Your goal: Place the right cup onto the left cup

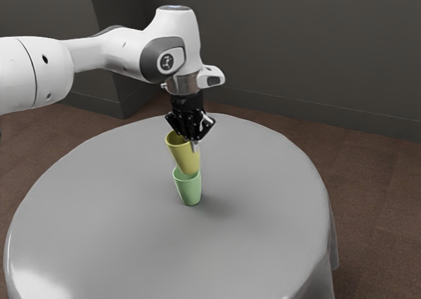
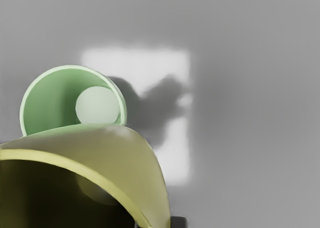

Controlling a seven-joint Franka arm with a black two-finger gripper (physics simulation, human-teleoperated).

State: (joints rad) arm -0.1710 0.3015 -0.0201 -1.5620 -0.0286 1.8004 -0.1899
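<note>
My gripper (image 1: 194, 142) is over the table, shut on the wall of the yellow cup (image 1: 185, 156) at its rim. The yellow cup hangs slightly tilted, its base overlapping the rim of the upright green cup (image 1: 189, 190) in the exterior view. In the wrist view, fingertip parts of the gripper (image 2: 157, 223) show on both sides of the wall of the yellow cup (image 2: 117, 150). Beyond it, the green cup (image 2: 50, 102) shows its open mouth and inner bottom, with its near edge hidden by the yellow cup. Whether the cups touch, I cannot tell.
The round table (image 1: 112, 200) has a grey cloth hanging over its edge. Bare cloth surrounds the green cup. Dark walls rise behind the table, above a brown floor (image 1: 375, 200).
</note>
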